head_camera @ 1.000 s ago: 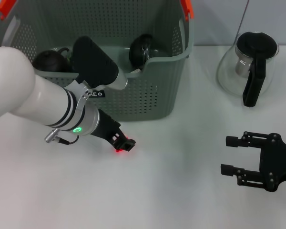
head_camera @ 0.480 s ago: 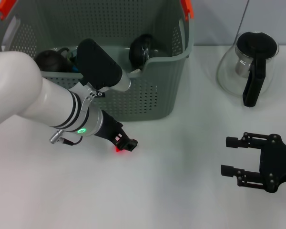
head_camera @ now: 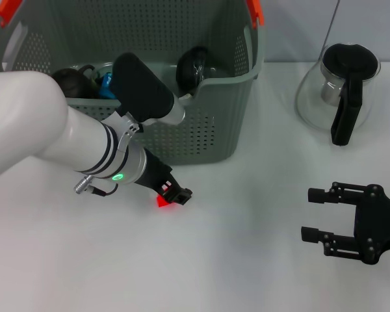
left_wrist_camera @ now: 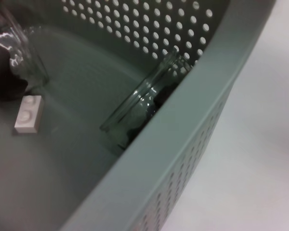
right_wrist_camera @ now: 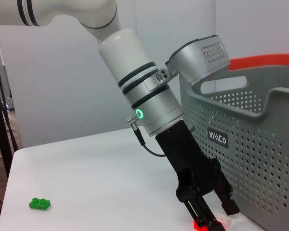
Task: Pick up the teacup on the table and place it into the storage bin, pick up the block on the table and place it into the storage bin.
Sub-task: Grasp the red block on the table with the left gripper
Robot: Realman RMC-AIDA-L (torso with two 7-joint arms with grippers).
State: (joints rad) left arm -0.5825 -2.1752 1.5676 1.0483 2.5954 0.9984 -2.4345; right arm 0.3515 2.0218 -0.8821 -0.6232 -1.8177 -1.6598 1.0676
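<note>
A small red block [head_camera: 161, 201] sits at the table surface just in front of the storage bin [head_camera: 201, 140], the grey perforated basket. My left gripper [head_camera: 177, 194] points down at the block with its fingers part open; the right wrist view shows the same gripper [right_wrist_camera: 208, 217] and red block [right_wrist_camera: 202, 225] beside the bin [right_wrist_camera: 260, 154]. In the left wrist view a glass teacup [left_wrist_camera: 139, 103] lies on its side inside the bin, against the wall [left_wrist_camera: 192, 120]. My right gripper [head_camera: 307, 212] is held open above the table at the right, holding nothing.
A glass teapot [head_camera: 341, 91] with a black handle stands at the back right. A white block [left_wrist_camera: 29, 113] lies on the bin floor, with dark rounded items [head_camera: 194, 66] and a blue piece [head_camera: 106, 82] also in the bin. A green block [right_wrist_camera: 40, 203] lies on the table.
My left arm has shifted slightly right and down, and the red block has moved a little with the gripper. The right arm has not moved.
</note>
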